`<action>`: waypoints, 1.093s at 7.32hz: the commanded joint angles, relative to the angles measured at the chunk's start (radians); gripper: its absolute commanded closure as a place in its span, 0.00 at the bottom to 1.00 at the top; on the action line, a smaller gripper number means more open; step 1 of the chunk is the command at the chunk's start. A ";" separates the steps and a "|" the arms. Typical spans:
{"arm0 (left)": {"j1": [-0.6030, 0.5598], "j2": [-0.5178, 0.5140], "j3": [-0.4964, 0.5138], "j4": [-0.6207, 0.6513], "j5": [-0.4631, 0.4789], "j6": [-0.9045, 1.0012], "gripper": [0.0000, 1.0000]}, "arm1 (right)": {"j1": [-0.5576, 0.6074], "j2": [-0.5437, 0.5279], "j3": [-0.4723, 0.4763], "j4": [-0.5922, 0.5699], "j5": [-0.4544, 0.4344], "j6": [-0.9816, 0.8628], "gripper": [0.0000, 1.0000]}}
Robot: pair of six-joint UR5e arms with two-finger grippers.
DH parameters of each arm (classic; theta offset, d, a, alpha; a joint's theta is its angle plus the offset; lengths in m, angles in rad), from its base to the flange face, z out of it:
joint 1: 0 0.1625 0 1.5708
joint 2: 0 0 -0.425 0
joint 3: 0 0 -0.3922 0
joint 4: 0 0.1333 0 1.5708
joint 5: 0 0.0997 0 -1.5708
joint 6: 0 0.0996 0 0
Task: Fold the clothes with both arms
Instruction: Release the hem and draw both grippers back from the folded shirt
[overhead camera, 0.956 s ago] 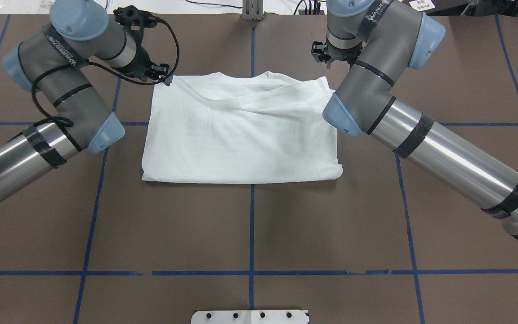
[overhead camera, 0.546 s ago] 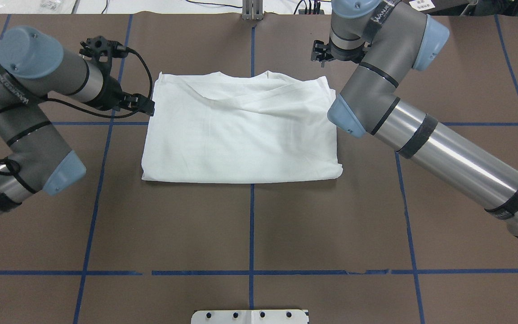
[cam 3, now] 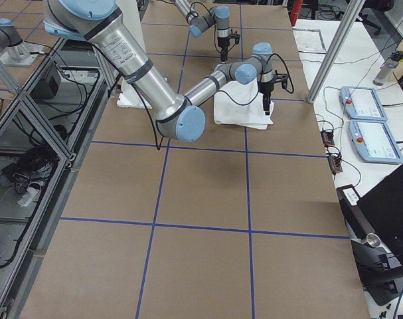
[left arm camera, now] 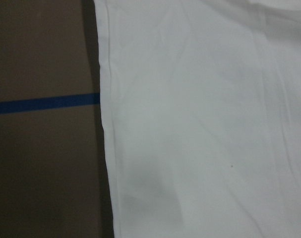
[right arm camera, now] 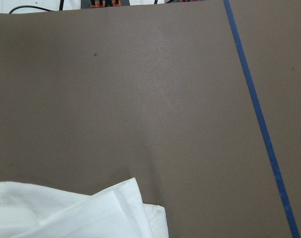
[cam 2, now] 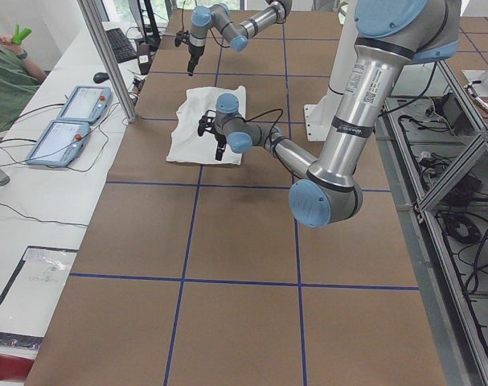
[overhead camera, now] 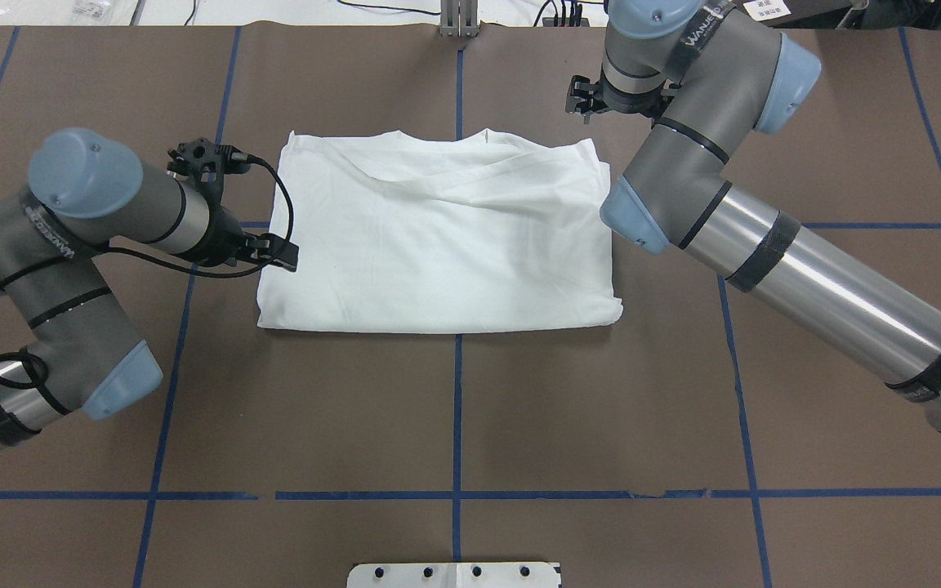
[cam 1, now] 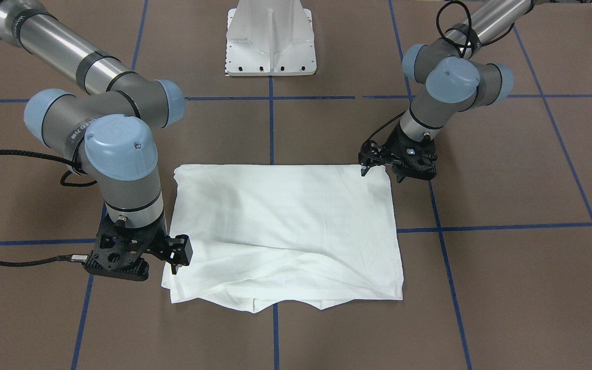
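The clothes, a white shirt (overhead camera: 438, 237), lie folded into a flat rectangle on the brown table, collar side away from the robot. The shirt (cam 1: 285, 226) has loose layers along its far edge. My left gripper (overhead camera: 278, 253) hangs low at the shirt's left edge, near the close corner, open and holding nothing. It shows on the right side from the front. The left wrist view looks down on that shirt edge (left arm camera: 205, 124). My right gripper (cam 1: 170, 264) hovers open beside the far right corner. A shirt corner (right arm camera: 66, 213) shows in the right wrist view.
The white pedestal base (cam 1: 270, 41) stands at the table's near-robot edge. Blue tape lines (overhead camera: 458, 408) grid the brown cover. Control tablets (cam 2: 67, 129) lie on a side table beyond the far edge, with a person (cam 2: 10, 64) sitting there.
My left arm has swung from the shirt's far left corner back along the left edge toward the robot. The right gripper has stayed beside the far right corner. The shirt lies unchanged.
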 commanded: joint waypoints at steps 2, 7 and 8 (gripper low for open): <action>0.025 0.003 0.003 -0.004 0.019 -0.017 0.30 | 0.000 0.000 0.004 0.001 0.000 0.001 0.00; 0.028 0.014 -0.011 0.003 0.026 -0.033 1.00 | -0.002 0.001 0.007 0.007 0.001 0.002 0.00; 0.026 0.043 -0.037 0.003 0.028 -0.024 1.00 | -0.002 0.001 0.007 0.009 0.001 0.002 0.00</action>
